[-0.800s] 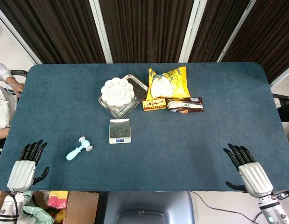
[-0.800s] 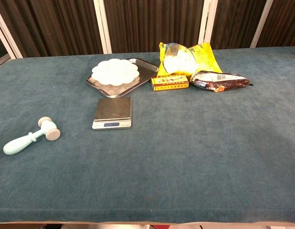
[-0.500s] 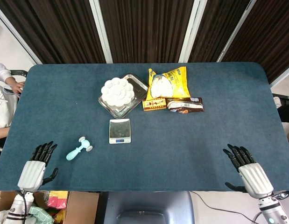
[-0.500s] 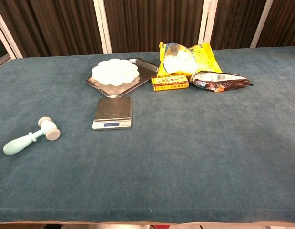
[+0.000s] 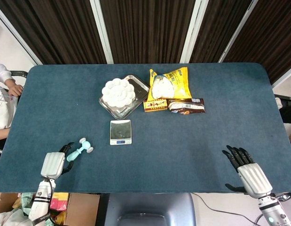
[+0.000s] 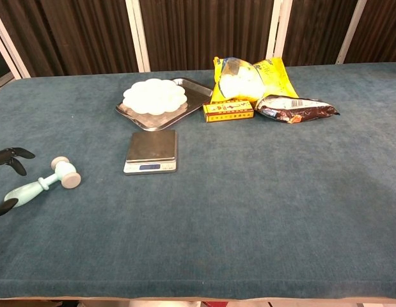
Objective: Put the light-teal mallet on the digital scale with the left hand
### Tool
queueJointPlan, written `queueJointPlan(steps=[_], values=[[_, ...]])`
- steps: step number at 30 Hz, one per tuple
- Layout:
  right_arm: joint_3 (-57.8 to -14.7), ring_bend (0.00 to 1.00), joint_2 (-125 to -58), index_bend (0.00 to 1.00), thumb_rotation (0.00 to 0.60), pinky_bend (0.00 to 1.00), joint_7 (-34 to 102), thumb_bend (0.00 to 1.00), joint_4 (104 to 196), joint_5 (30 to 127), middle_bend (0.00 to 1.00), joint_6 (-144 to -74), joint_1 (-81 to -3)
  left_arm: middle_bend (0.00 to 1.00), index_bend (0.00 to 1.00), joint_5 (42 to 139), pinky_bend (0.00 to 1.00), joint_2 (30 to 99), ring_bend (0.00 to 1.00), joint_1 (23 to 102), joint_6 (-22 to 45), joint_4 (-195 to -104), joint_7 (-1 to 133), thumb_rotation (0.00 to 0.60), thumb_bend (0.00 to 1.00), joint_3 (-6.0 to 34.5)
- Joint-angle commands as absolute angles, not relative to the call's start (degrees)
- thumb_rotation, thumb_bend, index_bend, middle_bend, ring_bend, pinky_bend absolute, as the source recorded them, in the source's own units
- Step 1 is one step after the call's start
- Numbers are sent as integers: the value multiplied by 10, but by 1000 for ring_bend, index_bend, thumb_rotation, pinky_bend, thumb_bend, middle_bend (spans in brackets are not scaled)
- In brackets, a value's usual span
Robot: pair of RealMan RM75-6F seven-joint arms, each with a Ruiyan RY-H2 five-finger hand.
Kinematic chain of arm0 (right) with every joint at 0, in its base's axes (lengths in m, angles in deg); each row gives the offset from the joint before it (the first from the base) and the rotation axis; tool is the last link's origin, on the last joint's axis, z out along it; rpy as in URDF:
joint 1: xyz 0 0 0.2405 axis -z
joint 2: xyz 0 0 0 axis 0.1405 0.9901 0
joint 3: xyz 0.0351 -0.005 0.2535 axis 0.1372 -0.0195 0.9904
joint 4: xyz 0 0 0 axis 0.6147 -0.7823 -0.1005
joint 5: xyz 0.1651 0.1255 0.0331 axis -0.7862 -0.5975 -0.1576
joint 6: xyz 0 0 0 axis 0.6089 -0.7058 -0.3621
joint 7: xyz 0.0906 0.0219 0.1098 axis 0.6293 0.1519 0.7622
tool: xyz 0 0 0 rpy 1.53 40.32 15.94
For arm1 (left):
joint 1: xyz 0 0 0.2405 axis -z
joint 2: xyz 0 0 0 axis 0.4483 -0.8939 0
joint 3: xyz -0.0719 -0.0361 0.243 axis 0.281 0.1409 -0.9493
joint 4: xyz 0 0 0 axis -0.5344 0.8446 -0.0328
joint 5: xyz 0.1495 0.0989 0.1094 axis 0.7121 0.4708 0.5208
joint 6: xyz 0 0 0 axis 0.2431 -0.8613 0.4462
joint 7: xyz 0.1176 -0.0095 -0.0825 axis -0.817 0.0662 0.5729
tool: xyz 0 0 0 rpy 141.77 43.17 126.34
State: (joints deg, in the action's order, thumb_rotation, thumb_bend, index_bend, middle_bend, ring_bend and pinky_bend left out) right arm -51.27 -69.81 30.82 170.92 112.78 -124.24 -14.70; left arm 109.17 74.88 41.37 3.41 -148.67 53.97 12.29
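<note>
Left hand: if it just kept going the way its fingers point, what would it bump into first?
Most likely the mallet: the left hand sits open just behind its handle, fingers either side. Height above the table is hard to judge.

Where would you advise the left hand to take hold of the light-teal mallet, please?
Probably by the handle of the light-teal plastic mallet. It lies flat on the blue cloth-covered table, slim handle pointing toward the left hand, white-faced head away toward the small silver digital scale. Come down over the handle from the near-left.
</note>
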Motion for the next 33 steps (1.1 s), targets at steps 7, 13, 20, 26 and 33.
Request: queueJointPlan(steps=[7,13,20,26,33], values=[[-513,0,-692,0,600,0,323,137,1709,1129,0,-1250,-146,315,303,1040,1000,792,923,427,34,-1460,463,600,339,142],[-514,0,-689,0,600,0,324,138,1709,1130,0,-1251,-146,346,349,1021,1000,799,925,439,46,-1461,434,600,321,148],[-517,0,-685,0,600,0,330,138,1709,1132,0,-1253,-145,469,443,1011,1000,807,940,448,47,-1450,436,600,321,155],[-523,0,-676,0,600,0,353,137,1707,1144,0,-1259,-145,647,612,1025,1000,822,975,457,36,-1421,473,600,319,159],[-524,0,-669,0,600,0,369,137,1704,1149,0,-1270,-142,785,736,1039,1000,853,1000,466,1,-1375,522,600,404,177]])
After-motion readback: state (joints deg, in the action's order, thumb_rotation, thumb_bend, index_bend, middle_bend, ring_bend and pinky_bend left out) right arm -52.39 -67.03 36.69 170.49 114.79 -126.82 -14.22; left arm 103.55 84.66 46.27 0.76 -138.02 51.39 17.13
